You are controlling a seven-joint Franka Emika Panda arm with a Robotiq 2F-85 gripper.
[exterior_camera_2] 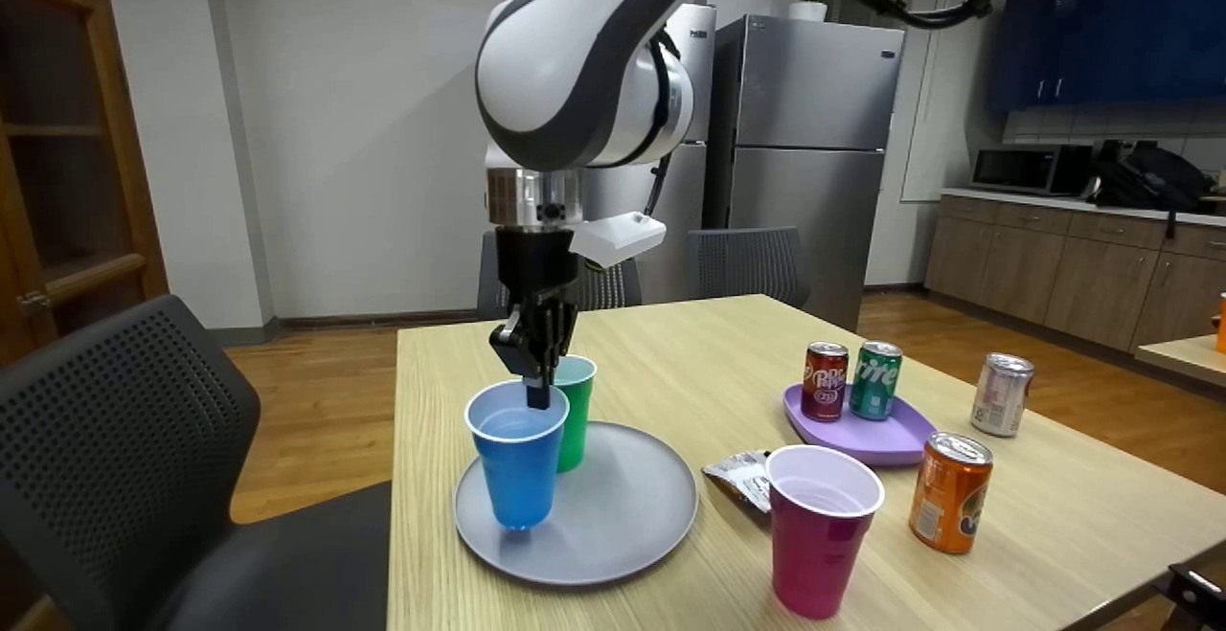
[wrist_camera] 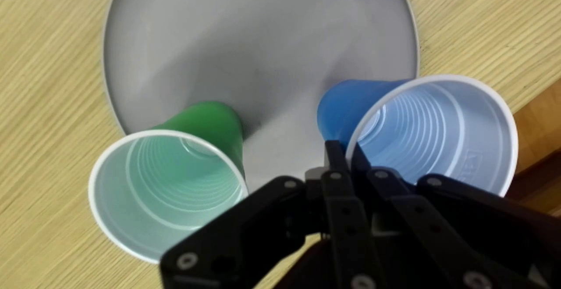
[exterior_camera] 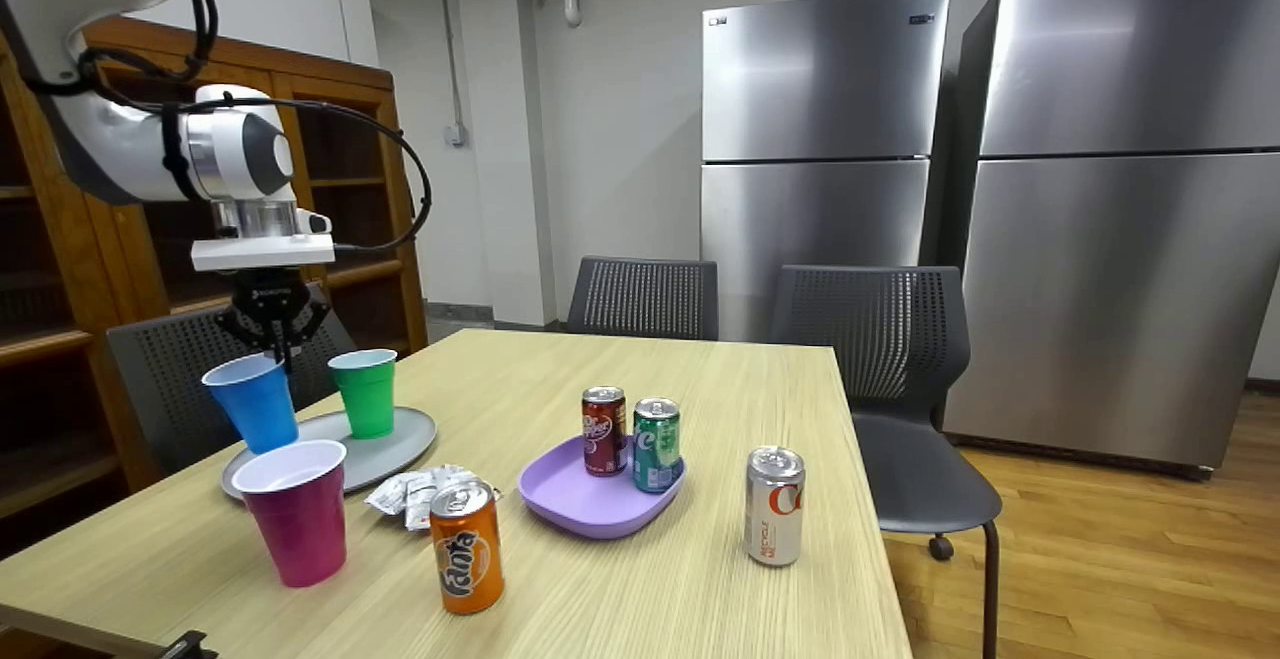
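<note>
Pinching tool (wrist_camera: 348, 148): closed on the rim of the blue cup (exterior_camera_2: 523, 478), one finger inside the wall and one outside
Blue cup: mouth up above the gray plate (exterior_camera_2: 627, 516), toward its edge; whether its base touches the plate is unclear
Rim grip: a steady, modest squeeze looks best, as the thin wall would probably flex and let the cup pivot about that single pinch
Wrist motion: small and slow should suit this hold; a quick sideways pull could tip the cup
Green cup (exterior_camera: 367, 399): standing on the gray plate just beside, so clearance on that side deserves most care
Magenta cup (exterior_camera_2: 814, 554): upright on the tabletop (exterior_camera: 640, 599), apart from the gray plate
Foil packets (exterior_camera: 418, 497): between the gray plate and the purple tray (exterior_camera: 572, 499)
Orange can (exterior_camera_2: 950, 495): upright near the magenta cup
Purple tray: bearing a dark red can (exterior_camera: 604, 434) and a green can (exterior_camera: 656, 449)
Silver can (exterior_camera: 774, 509): well apart from the tool, near the tabletop's edge
</note>
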